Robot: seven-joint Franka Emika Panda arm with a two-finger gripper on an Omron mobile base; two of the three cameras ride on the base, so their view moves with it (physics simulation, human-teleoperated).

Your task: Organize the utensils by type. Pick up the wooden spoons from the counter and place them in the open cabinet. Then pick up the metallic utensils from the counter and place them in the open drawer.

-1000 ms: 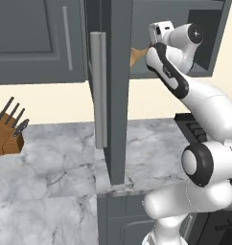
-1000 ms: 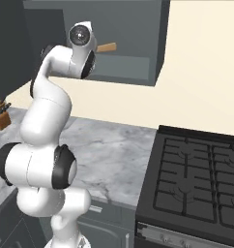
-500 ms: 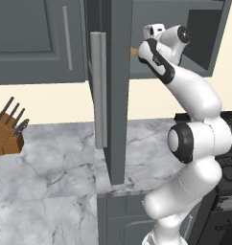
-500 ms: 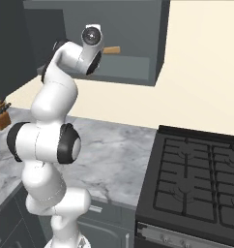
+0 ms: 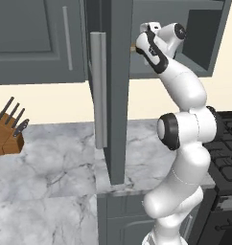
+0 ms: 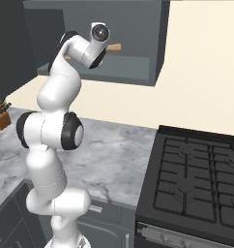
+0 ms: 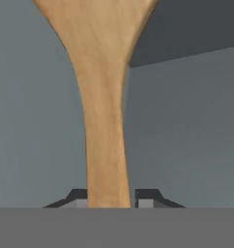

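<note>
Now arm raised high, gripper (image 7: pixel 108 198) inside open cabinet (image 6: pixel 138 19), above its shelf. Fingers clamped on handle of wooden spoon (image 7: pixel 102 111), bowl pointing to cabinet back wall. Cabinet door (image 5: pixel 117 91) stands open. Knife block (image 5: pixel 7 134) on marble counter (image 5: pixel 51 167), far left.

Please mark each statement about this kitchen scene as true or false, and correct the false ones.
1. A wooden spoon stands between the two finger tips of the gripper. True.
2. The gripper is held low over the counter. False: it is raised to the open cabinet, high above the counter.
3. A knife block stands on the counter, to the left of the open cabinet door in the left base view. True.
4. A pot sits on the stove. False: the grates that show are bare.
5. The cabinet door has a long vertical silver bar handle. True.
</note>
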